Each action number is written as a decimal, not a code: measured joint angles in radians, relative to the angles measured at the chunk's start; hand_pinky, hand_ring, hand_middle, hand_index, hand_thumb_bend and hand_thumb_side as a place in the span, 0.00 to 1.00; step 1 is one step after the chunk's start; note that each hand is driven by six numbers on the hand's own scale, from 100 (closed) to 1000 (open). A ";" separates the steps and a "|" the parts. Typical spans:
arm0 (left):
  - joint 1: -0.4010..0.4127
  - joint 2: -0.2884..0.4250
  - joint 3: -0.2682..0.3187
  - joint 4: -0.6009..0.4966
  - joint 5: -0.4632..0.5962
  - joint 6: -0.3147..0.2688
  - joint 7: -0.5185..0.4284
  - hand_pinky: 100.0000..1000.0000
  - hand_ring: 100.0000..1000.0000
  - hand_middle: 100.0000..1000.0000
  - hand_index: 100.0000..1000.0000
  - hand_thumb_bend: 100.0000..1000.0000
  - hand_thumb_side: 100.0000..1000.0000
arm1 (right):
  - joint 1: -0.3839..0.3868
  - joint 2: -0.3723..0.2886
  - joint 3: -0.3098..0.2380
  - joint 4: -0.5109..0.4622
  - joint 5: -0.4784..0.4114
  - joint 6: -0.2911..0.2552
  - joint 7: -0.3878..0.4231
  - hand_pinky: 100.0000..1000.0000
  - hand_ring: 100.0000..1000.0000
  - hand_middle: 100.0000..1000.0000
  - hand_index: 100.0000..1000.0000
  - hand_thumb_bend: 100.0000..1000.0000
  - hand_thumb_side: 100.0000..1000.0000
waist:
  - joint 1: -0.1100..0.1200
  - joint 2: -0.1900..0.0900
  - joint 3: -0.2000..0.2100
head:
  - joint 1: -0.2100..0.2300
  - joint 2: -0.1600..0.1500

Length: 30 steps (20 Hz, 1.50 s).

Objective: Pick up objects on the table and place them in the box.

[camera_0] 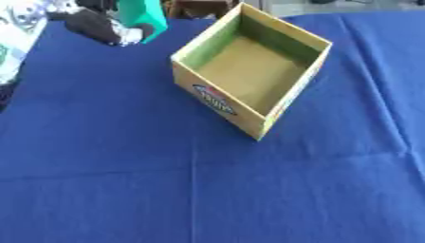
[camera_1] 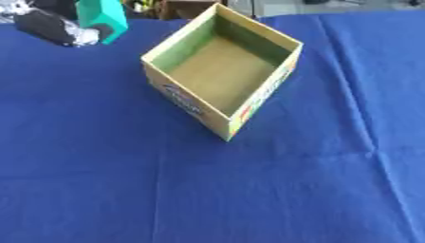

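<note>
- Nearest the camera lies only the blue cloth over the table, with faint fold lines and nothing resting on it in the foreground.
- One teal block-shaped object sits at the far left edge, up in the left hand, whose dark fingers curl around its lower side; the hand is closed on it.
- One open cardboard box stands turned corner-on, with a printed label on its near-left wall; its inside looks empty.
- The object lies to the left of the box and a little beyond its near corner, close to the box's far-left wall but apart from it, not yet over the opening.
- The coming move probably turns on this: the opening lies to the hand's right and slightly nearer, so the left arm must carry the object rightward over the far-left wall before letting go.
- The object's long axis appears roughly upright, tilted a little.
- The right hand shows in neither view.
- No other loose objects are visible on the cloth.
</note>
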 measured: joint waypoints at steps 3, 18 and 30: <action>-0.045 -0.066 0.002 0.065 -0.036 -0.004 0.015 0.19 0.36 0.28 0.47 0.00 0.65 | -0.009 0.000 0.005 0.000 -0.003 -0.004 0.004 0.75 0.72 0.49 0.63 0.00 0.80 | 0.001 0.001 -0.017 | 0.010 -0.001; -0.132 -0.343 0.060 0.385 -0.259 -0.003 0.202 0.20 0.36 0.28 0.47 0.00 0.66 | -0.072 0.001 0.032 0.000 -0.028 -0.026 0.034 0.75 0.72 0.50 0.63 0.00 0.81 | 0.006 0.036 -0.113 | 0.035 -0.021; -0.117 -0.385 0.101 0.559 -0.343 -0.077 0.247 0.45 0.52 0.40 0.64 0.15 0.75 | -0.065 0.007 0.033 0.000 -0.029 -0.026 0.033 0.75 0.73 0.49 0.63 0.00 0.79 | 0.013 0.044 -0.118 | 0.033 -0.029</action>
